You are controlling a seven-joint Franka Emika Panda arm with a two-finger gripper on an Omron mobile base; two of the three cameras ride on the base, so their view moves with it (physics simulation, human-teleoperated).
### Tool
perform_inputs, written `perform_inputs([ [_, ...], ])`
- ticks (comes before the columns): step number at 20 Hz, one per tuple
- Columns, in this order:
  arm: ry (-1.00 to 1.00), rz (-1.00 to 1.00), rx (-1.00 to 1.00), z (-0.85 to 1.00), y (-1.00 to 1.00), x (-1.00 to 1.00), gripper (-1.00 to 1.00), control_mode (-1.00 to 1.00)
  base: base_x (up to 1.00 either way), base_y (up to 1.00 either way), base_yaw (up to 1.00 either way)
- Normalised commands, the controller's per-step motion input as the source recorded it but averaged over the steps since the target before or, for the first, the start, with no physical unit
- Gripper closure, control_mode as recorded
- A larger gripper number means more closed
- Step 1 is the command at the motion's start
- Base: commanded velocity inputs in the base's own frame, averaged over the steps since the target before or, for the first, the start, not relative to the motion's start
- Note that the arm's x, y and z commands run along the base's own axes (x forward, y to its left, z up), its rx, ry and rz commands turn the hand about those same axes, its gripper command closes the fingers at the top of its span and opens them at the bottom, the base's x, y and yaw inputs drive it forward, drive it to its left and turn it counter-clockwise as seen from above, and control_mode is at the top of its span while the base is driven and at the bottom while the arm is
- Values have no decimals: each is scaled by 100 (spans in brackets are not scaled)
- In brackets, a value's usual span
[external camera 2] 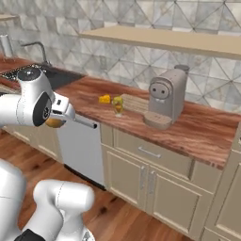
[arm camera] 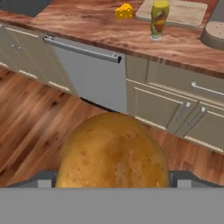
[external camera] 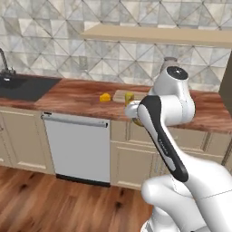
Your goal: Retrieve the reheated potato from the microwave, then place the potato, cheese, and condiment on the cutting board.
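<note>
The golden-brown potato [arm camera: 113, 153] bulges large at the bottom of the hand view, and my gripper [arm camera: 113, 180] is shut on it, a finger on each side. From the base views the potato [external camera 2: 55, 123] hangs in front of the counter, above the floor, in the gripper [external camera: 132, 113]. The yellow cheese [arm camera: 124, 11] wedge lies on the counter left of the condiment [arm camera: 159, 18] bottle. That bottle stands upright at the front edge of the tan cutting board [arm camera: 186, 13]. The microwave is out of view.
A grey coffee machine [external camera 2: 164, 96] stands on the counter right of the board. A dark sink [external camera: 22, 87] sits at the far left. Below the counter are a dishwasher [arm camera: 87, 72] with a bar handle and cream cabinets [arm camera: 175, 113]. A shelf [external camera 2: 164, 40] hangs above.
</note>
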Motion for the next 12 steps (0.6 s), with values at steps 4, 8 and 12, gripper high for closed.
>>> perform_inputs([
  [4,0,0,0,0,0,0,100,100,62,28,-50],
  [8,0,0,0,0,0,0,100,100,68,32,-41],
  [12,0,0,0,0,0,0,100,100,70,34,-37],
])
